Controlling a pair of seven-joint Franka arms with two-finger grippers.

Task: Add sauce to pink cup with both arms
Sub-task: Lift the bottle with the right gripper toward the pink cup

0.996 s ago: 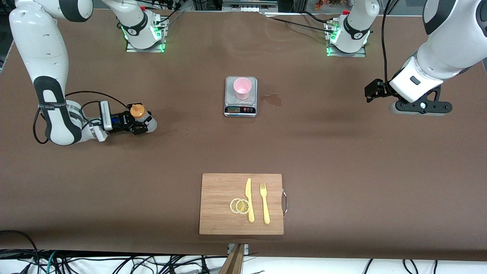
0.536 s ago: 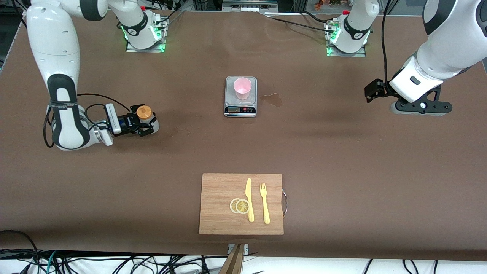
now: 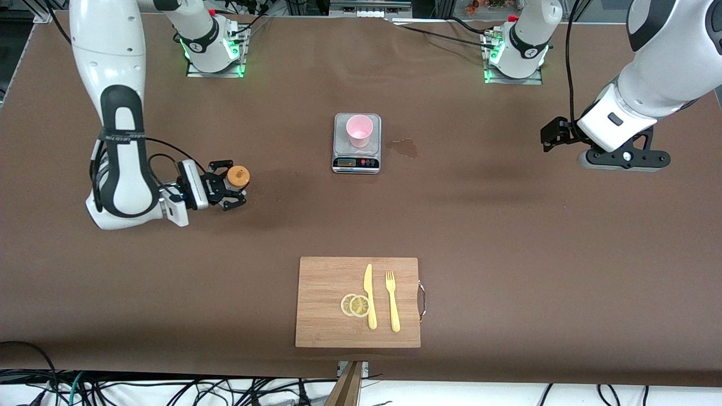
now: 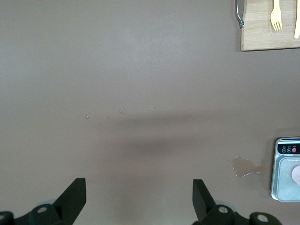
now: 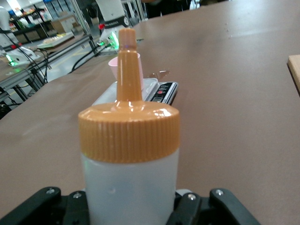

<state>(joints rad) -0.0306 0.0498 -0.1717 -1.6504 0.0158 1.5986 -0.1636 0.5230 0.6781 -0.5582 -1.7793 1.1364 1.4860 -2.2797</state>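
My right gripper (image 3: 230, 189) is shut on the sauce bottle (image 3: 237, 178), low over the table toward the right arm's end. In the right wrist view the bottle (image 5: 129, 154) fills the middle, whitish with an orange cap, gripped at its body by the gripper (image 5: 131, 208). The pink cup (image 3: 359, 130) stands upright on a small silver scale (image 3: 356, 162) at mid table; the bottle's nozzle partly hides it in the right wrist view (image 5: 112, 69). My left gripper (image 3: 555, 135) waits open and empty over the left arm's end; its fingertips (image 4: 75, 197) stand wide apart.
A wooden cutting board (image 3: 357, 301) with a yellow knife (image 3: 369, 296), a yellow fork (image 3: 392, 300) and lemon slices (image 3: 355, 305) lies near the front edge. A small wet stain (image 3: 403, 147) sits beside the scale.
My right arm has carried the sauce bottle toward the middle of the table, closer to the scale. The left arm has not moved.
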